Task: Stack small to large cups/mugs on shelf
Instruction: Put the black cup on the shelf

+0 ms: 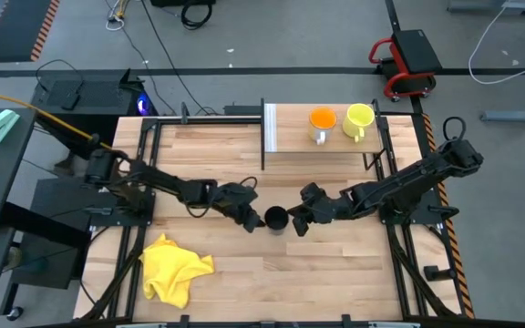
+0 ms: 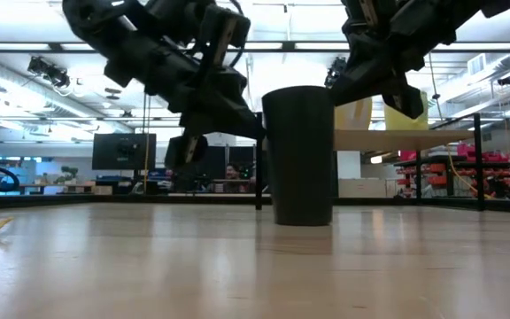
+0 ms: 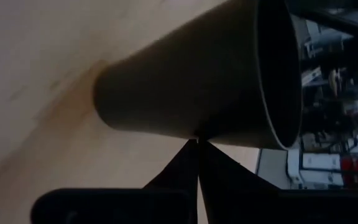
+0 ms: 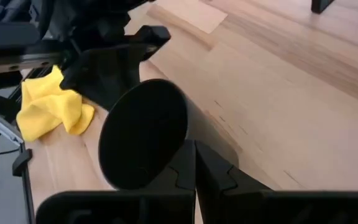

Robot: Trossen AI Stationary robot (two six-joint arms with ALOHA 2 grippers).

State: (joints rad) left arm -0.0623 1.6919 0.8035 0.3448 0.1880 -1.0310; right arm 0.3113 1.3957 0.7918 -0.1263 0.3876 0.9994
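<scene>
Black cup [image 1: 275, 218] stands upright on the plank tabletop [image 1: 335, 273], mid-table, well clear of the shelf [image 1: 335, 146], w/ both grippers right at it. In low view it sits flat on the wood, mouth up.

Left gripper [image 1: 252, 219]: fingers pressed together, tips meeting at the cup's outer wall just below the rim per left wrist view; touching or nearly so, nothing clamped btw them. Right gripper [image 1: 296, 221]: fingers also closed tight, tips right at the cup's rim on the opposite side per right wrist view; can't tell if truly touching, not gripping anything.

Counts: 3 cups total. 1 black on the table; 2 on the shelf – orange cup [image 1: 322, 121] w/ pale base and yellow-green mug [image 1: 358, 119] w/ handle, side by side, apart, not stacked. 1 shelf, light wood w/ white end panel [image 1: 269, 128] on its left end. 1 yellow cloth [image 1: 175, 265], crumpled near the front-left of the table. 2 arms.

No readable writing, brand or label on cups, shelf or grippers.
</scene>
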